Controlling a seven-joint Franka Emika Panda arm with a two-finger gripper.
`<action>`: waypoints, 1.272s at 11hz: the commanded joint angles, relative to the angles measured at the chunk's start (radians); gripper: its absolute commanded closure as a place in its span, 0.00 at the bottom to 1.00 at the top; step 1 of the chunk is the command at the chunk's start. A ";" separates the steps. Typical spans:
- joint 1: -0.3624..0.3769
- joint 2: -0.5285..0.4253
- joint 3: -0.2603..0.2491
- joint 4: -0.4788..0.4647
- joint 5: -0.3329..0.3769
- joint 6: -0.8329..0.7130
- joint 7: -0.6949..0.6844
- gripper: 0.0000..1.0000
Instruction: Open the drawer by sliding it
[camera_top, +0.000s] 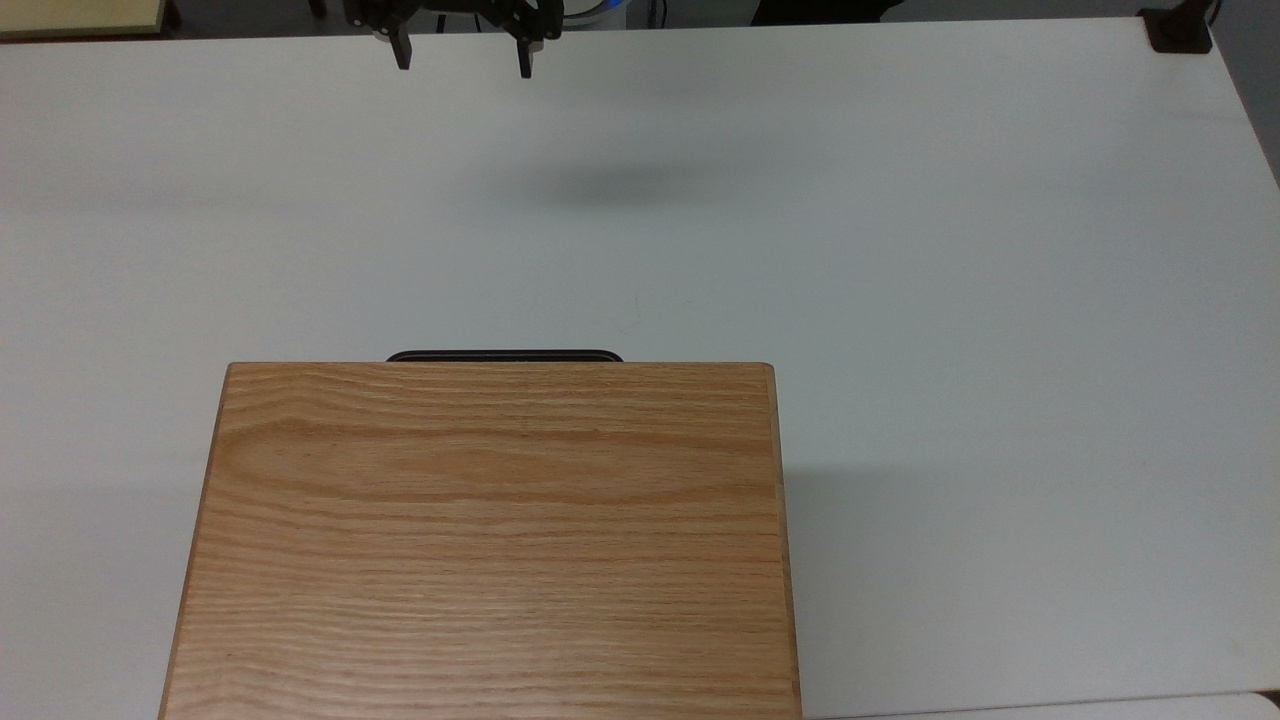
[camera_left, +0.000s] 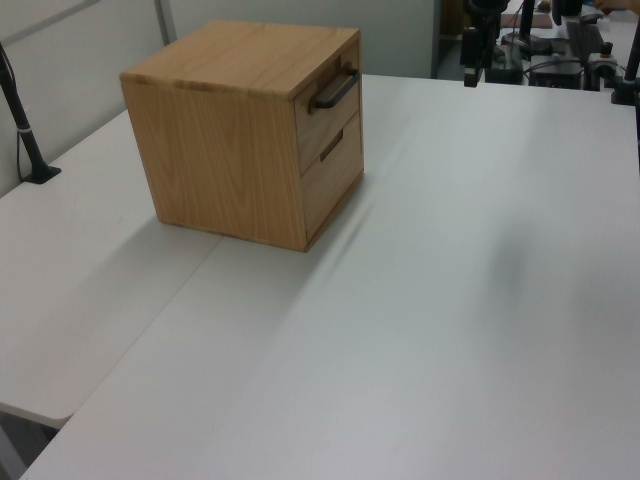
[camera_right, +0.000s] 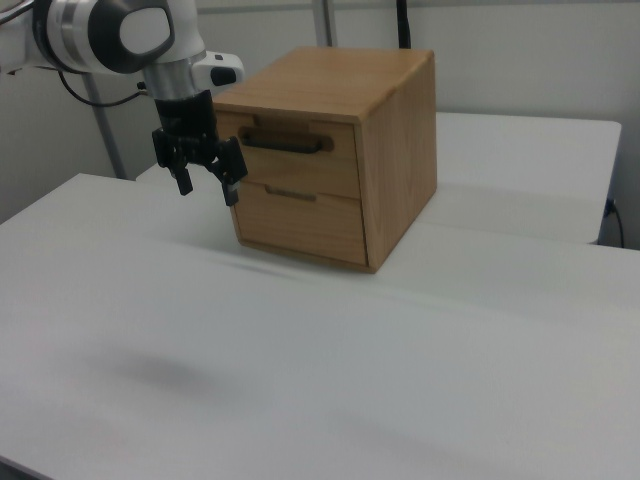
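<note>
A broad white matte worktop (camera_top: 900, 250) carries the scene, made of at least two slabs pushed together; the left view shows the seam running from under the cabinet toward 7 o'clock. A soft grey shadow (camera_top: 600, 185) lies on the bare surface in the top view, toward 12 o'clock from the cabinet.

The oak-grain wooden cabinet (camera_top: 490, 540) sits at 6 o'clock in the top view, resting flat on the worktop. Its upper drawer with an oak front panel (camera_right: 300, 160) is pushed in flush with the cabinet face, and the long thin black bar handle (camera_right: 285, 142) stands out from it; in the top view the handle peeks past the cabinet's far edge. A second drawer front with a notch cut in its top edge sits below it.

The black two-finger gripper (camera_top: 463, 50) of the white and silver robot arm (camera_right: 120, 30) hangs at 12 o'clock in the top view, well apart from the cabinet and above the worktop. Its jaws are spread wide with nothing between them.

Around the worktop: a pale wall behind the cabinet, a black clamp post (camera_left: 25, 130) at 9 o'clock in the left view, and dark equipment with cables (camera_left: 540, 45) at 1 o'clock.
</note>
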 joint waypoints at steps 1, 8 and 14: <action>0.003 -0.012 -0.007 -0.019 -0.013 -0.006 0.019 0.00; 0.009 0.005 -0.008 -0.015 -0.025 -0.008 0.013 0.00; 0.005 0.057 -0.009 0.050 -0.036 -0.046 0.310 0.00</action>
